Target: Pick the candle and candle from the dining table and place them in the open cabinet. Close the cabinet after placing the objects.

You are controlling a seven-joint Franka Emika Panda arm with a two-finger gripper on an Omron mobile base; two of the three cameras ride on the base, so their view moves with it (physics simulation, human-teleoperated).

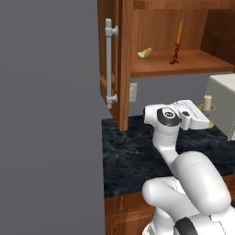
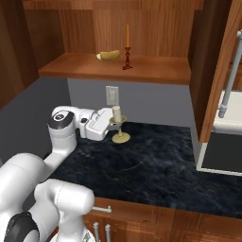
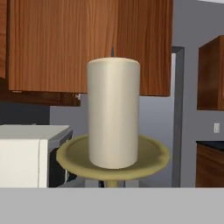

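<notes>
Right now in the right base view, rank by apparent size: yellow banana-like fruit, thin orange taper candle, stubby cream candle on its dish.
1. Thin orange taper candle, tallest with its dark red holder.
2. Stubby cream candle on its dish.
3. Yellow banana-like fruit, smallest.

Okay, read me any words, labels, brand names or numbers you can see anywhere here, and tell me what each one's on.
None: no readable text anywhere.
Stubby cream-white candle on its olive dish holder: blank.
Thin orange taper candle on the open wooden cabinet's shelf: blank.
White wall outlet plate: no lettering.
White microwave: no visible brand.
</notes>
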